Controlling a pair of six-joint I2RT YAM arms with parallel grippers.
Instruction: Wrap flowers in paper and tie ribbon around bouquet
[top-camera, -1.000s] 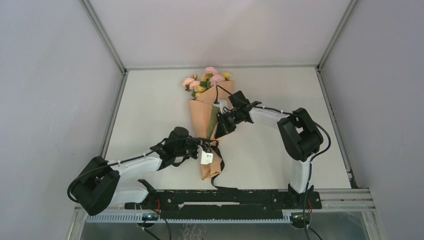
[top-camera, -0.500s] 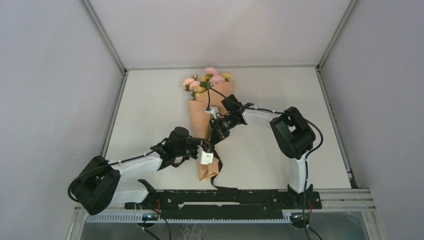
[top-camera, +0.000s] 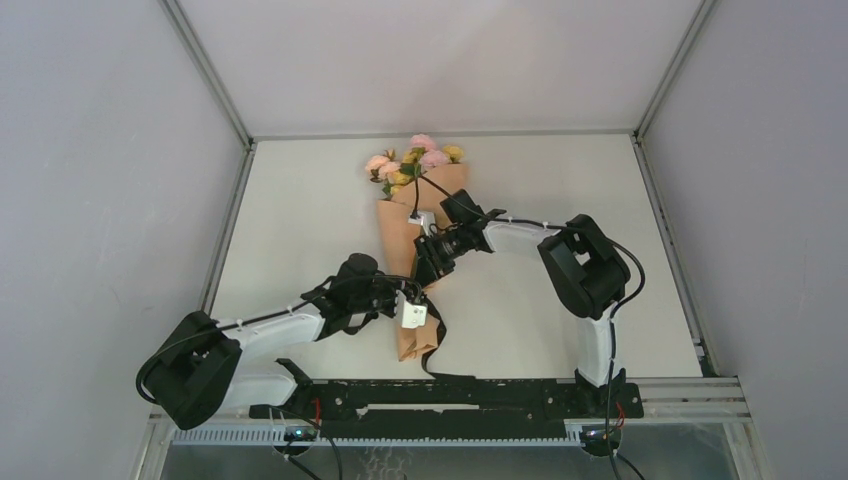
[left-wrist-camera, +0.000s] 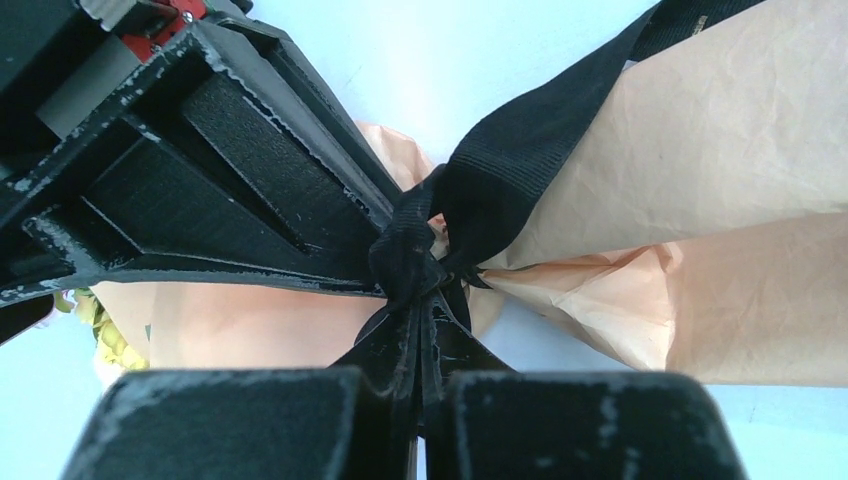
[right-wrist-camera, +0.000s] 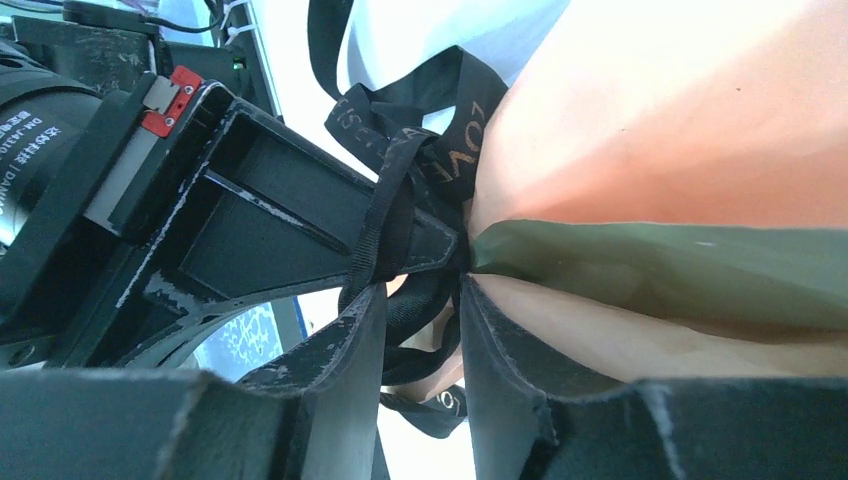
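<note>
The bouquet (top-camera: 400, 228), a peach-orange paper cone with pink and yellow flowers (top-camera: 415, 160) at its far end, lies mid-table. A black ribbon (top-camera: 441, 326) circles its narrow part and trails toward the near edge. My left gripper (top-camera: 408, 295) is shut on the ribbon just below the knot (left-wrist-camera: 410, 262), its jaws pressed together (left-wrist-camera: 422, 338). My right gripper (top-camera: 428, 268) meets it from the other side. Its jaws (right-wrist-camera: 420, 315) stand apart, with loose ribbon strands (right-wrist-camera: 425, 300) in the gap. Gold lettering (right-wrist-camera: 460, 150) shows on the ribbon beside the olive-green paper strip (right-wrist-camera: 650, 262).
Grey walls and metal rails close the white table (top-camera: 540, 330) on three sides. A small white camera bracket is fixed to the left wrist over the cone's lower end. Both arms' black cables cross above the bouquet.
The right gripper has moved left and nearer along the cone to the ribbon knot, and its jaws have widened. The left gripper and the bouquet have stayed put.
</note>
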